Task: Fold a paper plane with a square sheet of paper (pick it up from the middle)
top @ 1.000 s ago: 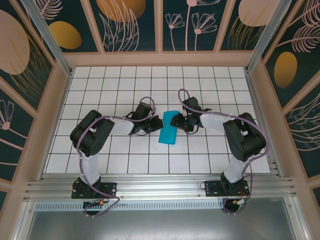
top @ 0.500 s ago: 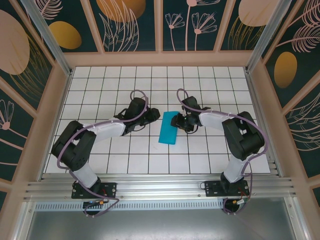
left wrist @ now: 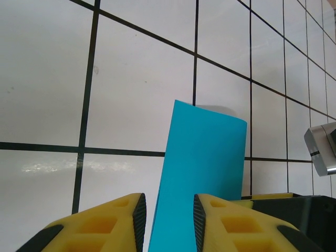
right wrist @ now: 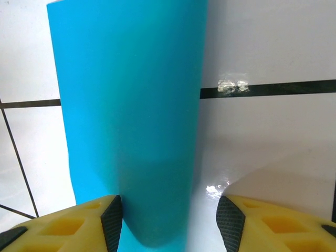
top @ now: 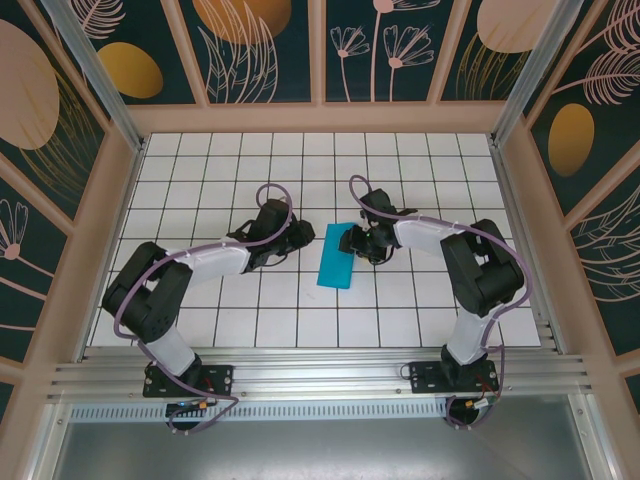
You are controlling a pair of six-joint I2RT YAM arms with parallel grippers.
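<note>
Left arm (top: 200,262) drawn back, teal paper (top: 336,257) on gridded table (top: 420,160), floral walls (top: 250,50)

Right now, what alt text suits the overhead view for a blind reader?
A folded teal-blue sheet of paper lies on a white tiled table. The black left gripper sits just left of it, the right gripper at its upper right edge.

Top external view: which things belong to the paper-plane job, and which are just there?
Job:
- folded teal paper, lying flat
- left hand, open, beside the paper
- right hand, open, at its other edge

Just there:
- tiled table
- patterned walls
- aluminium rail at the near edge
</note>
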